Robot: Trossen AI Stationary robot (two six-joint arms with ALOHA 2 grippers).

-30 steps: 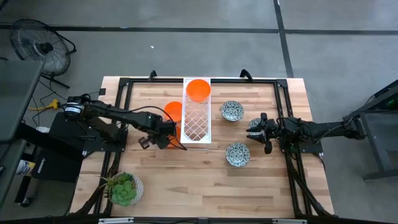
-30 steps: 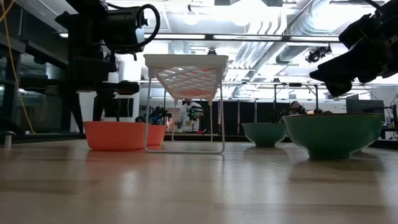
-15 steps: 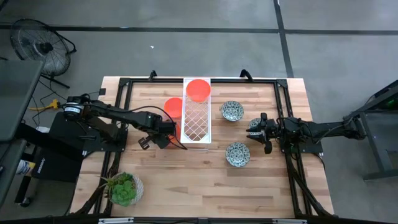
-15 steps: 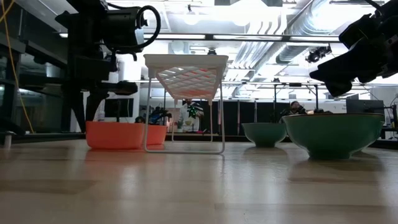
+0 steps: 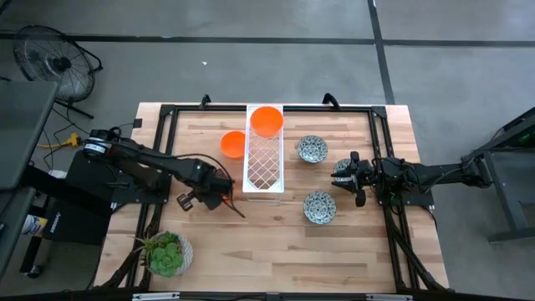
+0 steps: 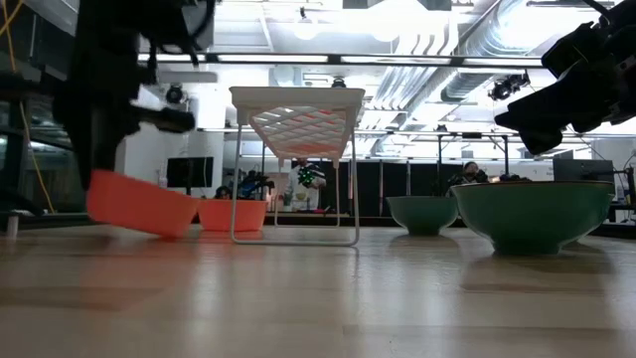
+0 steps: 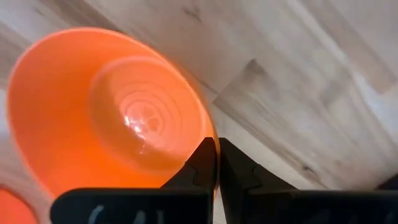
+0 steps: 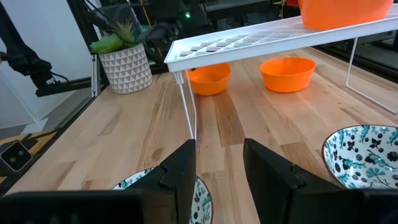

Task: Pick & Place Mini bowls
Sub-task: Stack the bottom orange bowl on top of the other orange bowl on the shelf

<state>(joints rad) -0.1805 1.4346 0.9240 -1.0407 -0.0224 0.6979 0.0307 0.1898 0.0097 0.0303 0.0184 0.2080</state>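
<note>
My left gripper (image 5: 214, 197) sits near the table's middle left, shut on a plain orange bowl (image 7: 106, 118), which shows tilted in the low view (image 6: 139, 204). A second orange bowl (image 5: 233, 144) rests on the table left of the white rack. The third (image 5: 267, 119) stands on the rack's far end. Three patterned bowls (image 5: 313, 150) (image 5: 319, 207) sit on the table right of the rack. My right gripper (image 8: 217, 149) hovers open in the air above one of them (image 5: 345, 176), touching nothing. My left gripper pinches the orange bowl's rim (image 7: 210, 132), one finger inside the bowl and one outside. The bowl hangs tilted in the hold, its lower side close to the table (image 6: 177, 229); whether it touches the wood I cannot tell.
A white wire rack on thin legs (image 5: 264, 159) stands mid-table. A potted green plant (image 5: 167, 253) sits at the near left corner. Black frame rails (image 5: 167, 117) run along the table's edges. Bare wood lies along the near side (image 5: 267, 251).
My left gripper has drawn away from the rack toward the table's near left, carrying the orange bowl with it. The bowl, level beside the rack a second ago, is now tipped. The orange bowl behind it stays put. My right arm has kept still.
</note>
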